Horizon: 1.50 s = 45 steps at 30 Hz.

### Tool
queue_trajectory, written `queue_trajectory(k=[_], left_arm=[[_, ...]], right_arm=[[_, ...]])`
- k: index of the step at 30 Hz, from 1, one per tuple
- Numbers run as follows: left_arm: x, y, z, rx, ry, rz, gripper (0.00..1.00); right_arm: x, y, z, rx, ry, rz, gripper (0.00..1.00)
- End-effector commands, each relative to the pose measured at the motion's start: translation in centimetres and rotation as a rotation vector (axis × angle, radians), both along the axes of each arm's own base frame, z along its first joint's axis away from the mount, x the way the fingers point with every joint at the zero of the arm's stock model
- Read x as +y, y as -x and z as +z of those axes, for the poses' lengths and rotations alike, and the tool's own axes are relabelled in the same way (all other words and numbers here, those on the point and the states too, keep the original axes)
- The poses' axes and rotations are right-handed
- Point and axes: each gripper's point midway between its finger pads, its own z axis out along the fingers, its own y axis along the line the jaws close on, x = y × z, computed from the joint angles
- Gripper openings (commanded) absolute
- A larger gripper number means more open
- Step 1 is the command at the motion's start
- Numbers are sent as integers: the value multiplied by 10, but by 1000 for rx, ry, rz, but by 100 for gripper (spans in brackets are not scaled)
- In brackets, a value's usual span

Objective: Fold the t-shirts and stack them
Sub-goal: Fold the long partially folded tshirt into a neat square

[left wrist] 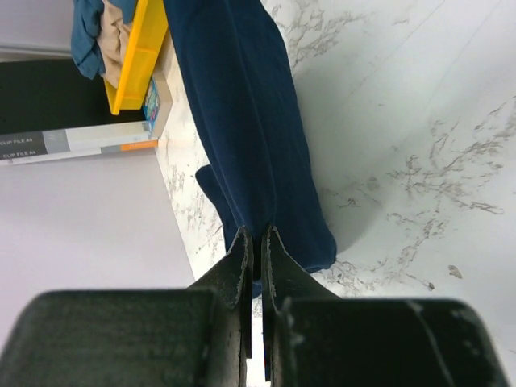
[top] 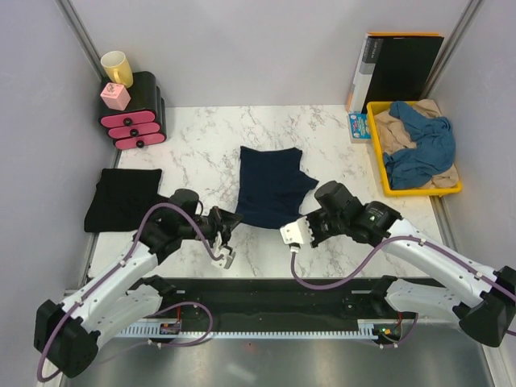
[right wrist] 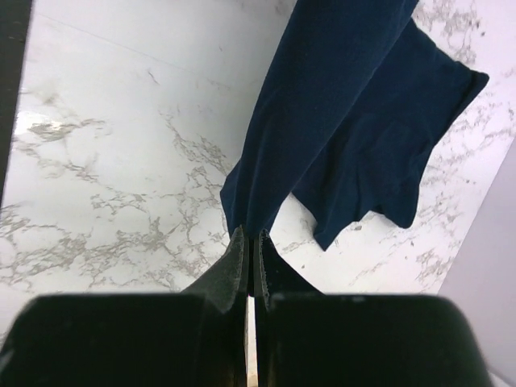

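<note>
Operator: Enclosure and work surface, report condition.

Technician: Three pale grey walls (top: pixel 266 48) close the cell, with metal posts (top: pixel 81 36) at the rear corners. The table (top: pixel 201 145) is white marble pattern with grey veins. A black strip (top: pixel 258 294) runs along its near edge, and both arm bases sit there.

Operator: Location of task items?

Technician: The navy shirt (top: pixel 270 181) lies at table centre, partly folded, with a flap of cloth out on its right side. The black shirt (top: pixel 122 197) lies folded flat at the left table edge, well apart from it. The yellow tray (top: pixel 376 153) at rear right holds the blue shirt (top: pixel 423 149), crumpled on top of the beige shirt (top: pixel 395 129).

Operator: Gripper state?

Technician: The left gripper (left wrist: pixel 258 234) is clamped on the near-left corner of the navy shirt, with cloth visible between its fingers (left wrist: pixel 240 266). The right gripper (right wrist: pixel 250 235) is clamped on the near-right corner, its jaws pressed together over the cloth edge.

Operator: Remaining fixtures?

Technician: The black folder (top: pixel 399 68) stands upright against the rear wall, behind the tray. The drawers (top: pixel 133 113), a black unit with three pink fronts, occupy the rear left corner. On top stand the yellow mug (top: pixel 118 68) and, just in front of it, the pink cube (top: pixel 115 97). A small blue packet (top: pixel 359 126) sits just left of the tray.
</note>
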Motion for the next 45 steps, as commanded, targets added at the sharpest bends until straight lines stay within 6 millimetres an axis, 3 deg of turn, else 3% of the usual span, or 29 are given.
queue_trajectory(k=[1, 4, 8, 12, 18, 23, 27, 36, 45], left_arm=[[10, 34, 2, 83, 1, -41, 2], [14, 49, 4, 108, 4, -68, 2], [10, 69, 21, 145, 48, -134, 2], [5, 75, 33, 135, 65, -186, 2], [-6, 45, 46, 136, 24, -164, 2], [-16, 26, 56, 126, 13, -169, 2], [-20, 21, 51, 138, 8, -174, 2], [-16, 2, 29, 162, -16, -87, 2], [-13, -68, 7, 135, -23, 69, 2]], right_arm=[[-12, 37, 11, 114, 55, 101, 0], [-11, 47, 15, 145, 62, 140, 0], [-6, 55, 18, 169, 84, 188, 0], [0, 43, 22, 134, 96, 192, 0], [6, 14, 22, 25, 135, 175, 0], [14, -21, 32, -98, 134, 115, 0], [22, -54, 50, -201, 85, 40, 0], [26, -100, 61, -324, 62, -33, 0], [30, -125, 56, -361, 67, -45, 0]])
